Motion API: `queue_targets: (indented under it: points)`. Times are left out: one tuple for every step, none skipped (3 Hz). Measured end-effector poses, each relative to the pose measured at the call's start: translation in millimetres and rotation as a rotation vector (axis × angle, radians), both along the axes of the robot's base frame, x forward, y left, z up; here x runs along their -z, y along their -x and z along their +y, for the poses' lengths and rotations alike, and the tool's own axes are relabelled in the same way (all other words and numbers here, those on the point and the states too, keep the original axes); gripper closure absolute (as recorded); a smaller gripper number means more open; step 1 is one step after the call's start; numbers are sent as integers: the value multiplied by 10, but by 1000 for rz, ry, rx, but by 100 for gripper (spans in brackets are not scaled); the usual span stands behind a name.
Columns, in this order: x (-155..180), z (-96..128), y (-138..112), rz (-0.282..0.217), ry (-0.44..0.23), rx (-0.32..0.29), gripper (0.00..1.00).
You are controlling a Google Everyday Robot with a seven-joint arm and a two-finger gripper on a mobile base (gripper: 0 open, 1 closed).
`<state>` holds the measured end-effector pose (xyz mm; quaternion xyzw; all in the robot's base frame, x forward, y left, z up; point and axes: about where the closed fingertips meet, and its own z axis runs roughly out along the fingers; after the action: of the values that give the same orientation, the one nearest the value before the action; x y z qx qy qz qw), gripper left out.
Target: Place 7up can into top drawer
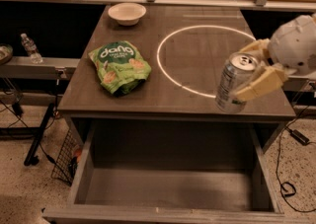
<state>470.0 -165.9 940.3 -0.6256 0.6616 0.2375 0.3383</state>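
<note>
The 7up can [232,84], silver with green markings and a pull-tab top, is held tilted in the air over the table's front right corner. My gripper [251,70] comes in from the right and is shut on the can, one cream finger behind it and one across its right side. The top drawer [168,188] is pulled open below the table's front edge, a wide shallow grey box with nothing in it. The can is above the table edge, just behind the drawer's right part.
A green "dang" snack bag [120,65] lies on the table's left half. A white bowl [127,13] stands at the back left. A white ring [207,57] is marked on the tabletop. A water bottle [31,48] stands on a ledge at the left. Cables lie on the floor at the right.
</note>
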Motion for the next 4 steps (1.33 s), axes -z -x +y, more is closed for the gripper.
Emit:
queue_targets:
  points:
    - [252, -186, 218, -12, 17, -11, 100]
    - [612, -264, 364, -3, 33, -32, 100]
    - [612, -264, 364, -3, 33, -32, 100]
    - [739, -306, 519, 18, 31, -44, 100]
